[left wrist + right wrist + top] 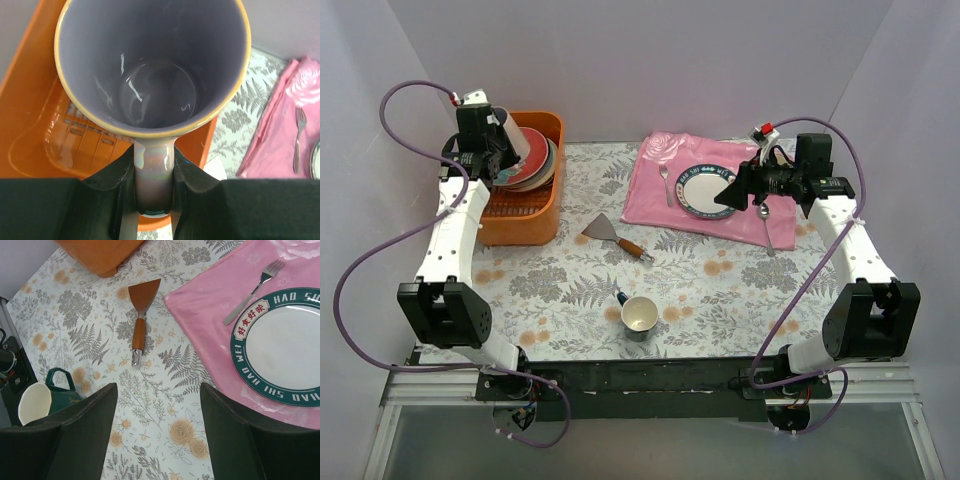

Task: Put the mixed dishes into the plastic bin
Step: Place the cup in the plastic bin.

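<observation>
The left gripper is clamped on the handle of the mug, which sits over the bin at far left, so the drop looks straight down (plates lie inside). The right gripper hangs open and empty at far right.

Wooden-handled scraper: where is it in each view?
Top external: scraper lies mid-table, between orange bin and pink cloth.
Left wrist: not in it.
Right wrist: upper centre, blade toward the top edge.
Shared landmark: the orange bin, in all three views.
</observation>
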Robot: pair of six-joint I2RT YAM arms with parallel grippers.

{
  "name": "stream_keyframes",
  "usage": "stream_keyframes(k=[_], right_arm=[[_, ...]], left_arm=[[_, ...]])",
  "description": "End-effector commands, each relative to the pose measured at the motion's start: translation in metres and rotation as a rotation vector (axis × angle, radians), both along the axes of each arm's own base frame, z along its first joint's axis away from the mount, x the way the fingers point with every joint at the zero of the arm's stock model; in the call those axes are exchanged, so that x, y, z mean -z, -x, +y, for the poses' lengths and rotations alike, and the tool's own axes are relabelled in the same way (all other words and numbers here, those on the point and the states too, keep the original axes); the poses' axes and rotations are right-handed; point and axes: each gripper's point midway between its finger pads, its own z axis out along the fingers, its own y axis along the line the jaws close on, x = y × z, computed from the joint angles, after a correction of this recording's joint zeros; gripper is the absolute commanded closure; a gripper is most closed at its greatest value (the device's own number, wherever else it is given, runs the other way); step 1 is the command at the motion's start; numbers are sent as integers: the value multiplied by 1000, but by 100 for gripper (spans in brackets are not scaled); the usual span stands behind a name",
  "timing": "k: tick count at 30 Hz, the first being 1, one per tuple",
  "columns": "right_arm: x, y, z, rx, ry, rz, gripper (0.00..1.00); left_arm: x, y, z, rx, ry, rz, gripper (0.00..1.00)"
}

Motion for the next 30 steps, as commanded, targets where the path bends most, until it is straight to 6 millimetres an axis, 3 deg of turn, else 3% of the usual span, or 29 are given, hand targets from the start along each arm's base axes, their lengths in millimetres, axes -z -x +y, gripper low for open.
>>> stream_keyframes(k=[1, 2, 4, 15, 30], right_arm=[[-19, 3, 2, -21, -29, -66, 25], [-19, 4, 2, -23, -30, -69, 25], [-20, 6, 2, -33, -38, -75, 25], [-21, 25, 6, -119, -54, -127, 23], [-17, 28, 5, -131, -58, -127, 22]], left_arm=[[-50, -33, 7, -28, 37, -220, 100], [-47, -37, 8, -36, 31, -218, 100], [-38, -48, 31, -96, 9, -209, 100], [-9, -91, 75, -211, -9, -212, 100], [16, -124, 103, -321, -53, -205, 100]])
